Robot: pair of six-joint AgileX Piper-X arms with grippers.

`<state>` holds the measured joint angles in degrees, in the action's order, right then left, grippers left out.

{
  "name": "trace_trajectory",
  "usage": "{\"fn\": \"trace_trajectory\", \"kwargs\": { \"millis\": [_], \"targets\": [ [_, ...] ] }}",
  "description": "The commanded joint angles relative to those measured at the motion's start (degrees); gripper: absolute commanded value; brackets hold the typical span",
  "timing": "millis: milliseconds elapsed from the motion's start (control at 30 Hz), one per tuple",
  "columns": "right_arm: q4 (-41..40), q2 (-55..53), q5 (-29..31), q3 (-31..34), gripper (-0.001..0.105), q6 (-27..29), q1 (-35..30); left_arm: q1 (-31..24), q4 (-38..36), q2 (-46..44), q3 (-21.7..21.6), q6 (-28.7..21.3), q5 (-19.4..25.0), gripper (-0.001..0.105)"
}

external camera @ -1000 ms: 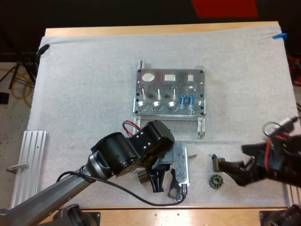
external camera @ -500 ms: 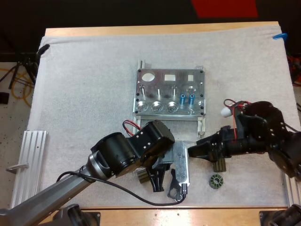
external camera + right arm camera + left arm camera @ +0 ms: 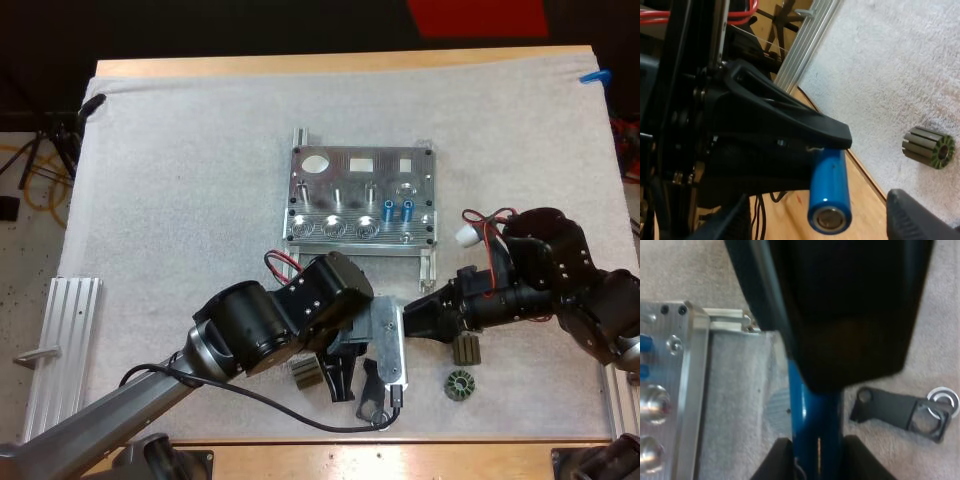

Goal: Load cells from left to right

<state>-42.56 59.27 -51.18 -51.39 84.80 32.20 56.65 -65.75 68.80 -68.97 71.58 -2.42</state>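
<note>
Left claw (image 3: 816,456) is clenched on a blue cell (image 3: 829,186); in the left wrist view its two fingers press the cell from both sides. Right claw (image 3: 411,322) is released: in the right wrist view its fingers (image 3: 922,216) stand apart, one on each side of the cell's metal end, clear of it. The cell sits between the two claws, just in front of the metal fixture (image 3: 360,170), over the near half of the mat (image 3: 200,180).

A second ago the right claw was raised at the mat's far right, beside the small ribbed parts (image 3: 461,384). Half a second ago it had already swung in to the middle, and it has shifted only slightly since. The left arm has hardly moved. The ribbed parts lie about where they were. Two more blue cells (image 3: 398,210) stand in the fixture as before, with three round sockets to their left.

From above, the left arm hides the held cell, and the wrist views show the grip itself. The left wrist view adds the right claw as a large black shape over the cell and a flat dark bracket (image 3: 900,412) on the mat nearby. The right wrist view adds a metal rail (image 3: 812,35) beyond the mat's edge.
</note>
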Motion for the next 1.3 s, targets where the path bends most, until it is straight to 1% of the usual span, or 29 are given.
{"fn": "trace_trajectory", "kwargs": {
  "millis": [0,100,200,267,300,367,467,533,567,633,800,867,900,967,1033,1067,1100,1133,1200,1267],
  "targets": [
    [0.7,-0.1,-1.0,-0.1,0.056,0.2,0.2,0.0,1.6,-0.3,-0.2,0.5,0.4,0.0],
    [0.7,-0.1,-1.2,-0.1,0.056,0.2,0.2,0.0,4.1,-0.3,-0.2,0.5,-1.2,0.0],
    [0.7,-0.1,-1.2,-0.1,0.056,0.2,0.2,0.0,6.0,-0.3,-0.2,0.5,-1.3,0.0],
    [0.7,-0.1,-1.0,-0.1,0.056,0.2,0.2,0.0,6.3,-0.3,-0.2,0.2,-2.5,0.0],
    [0.7,-0.1,-0.7,-0.1,0.054,0.2,0.2,0.0,6.3,-0.3,-0.2,0.2,-3.7,0.0],
    [0.7,-0.1,0.0,-0.1,0.049,0.2,0.2,0.0,6.3,-0.3,-0.2,0.2,-4.9,0.0],
    [0.7,-0.1,0.4,-0.1,0.033,-0.1,0.2,0.0,6.3,-0.3,-0.2,0.2,-5.1,0.0],
    [0.7,-0.1,0.4,-0.1,0.019,-0.1,0.2,0.0,6.3,-0.3,-0.2,0.2,-5.1,0.0],
    [0.7,-0.1,0.4,-0.1,0.017,-0.1,0.2,0.0,6.3,-0.3,-0.2,0.2,-5.1,0.0],
    [0.7,-0.1,0.4,-0.1,0.001,-0.1,0.2,0.0,6.3,-0.3,-0.2,0.2,-5.1,0.0],
    [0.7,-0.1,1.1,-0.1,0.0,-0.1,0.2,0.0,6.3,-0.3,-0.2,0.2,-5.1,0.0],
    [0.8,-0.1,1.2,-0.1,0.0,-0.1,0.2,0.0,6.3,-0.3,-0.2,0.2,-5.1,0.002],
    [1.0,-0.1,1.2,-0.1,0.0,-0.1,0.2,0.0,6.3,-0.3,-0.2,0.2,-5.1,0.005],
    [1.3,-0.1,1.2,-0.1,0.0,-0.1,0.2,0.0,6.5,-0.3,-0.2,0.4,-5.1,0.014],
    [1.8,-0.1,1.2,-0.1,0.0,-0.1,0.2,0.0,6.6,-0.3,-0.2,0.5,-5.1,0.032],
    [2.0,-0.1,1.2,-0.1,0.0,-0.1,0.2,0.0,6.6,-0.3,-0.2,0.5,-5.0,0.036],
    [2.1,-0.1,1.2,-0.1,0.0,-0.1,0.2,0.0,6.6,-0.3,-0.2,0.5,-4.2,0.046],
    [2.1,-0.1,1.2,-0.1,0.0,-0.1,0.2,0.0,6.6,-0.3,-0.2,0.7,-3.1,0.052],
    [2.4,-0.1,1.2,-0.1,0.0,-0.1,0.2,0.0,6.6,-0.3,-0.2,1.5,-1.1,0.059],
    [2.8,-0.1,1.2,-0.1,0.0,-0.2,0.2,-0.6,6.6,-0.4,-0.2,2.3,-0.3,0.061]
  ]
}}
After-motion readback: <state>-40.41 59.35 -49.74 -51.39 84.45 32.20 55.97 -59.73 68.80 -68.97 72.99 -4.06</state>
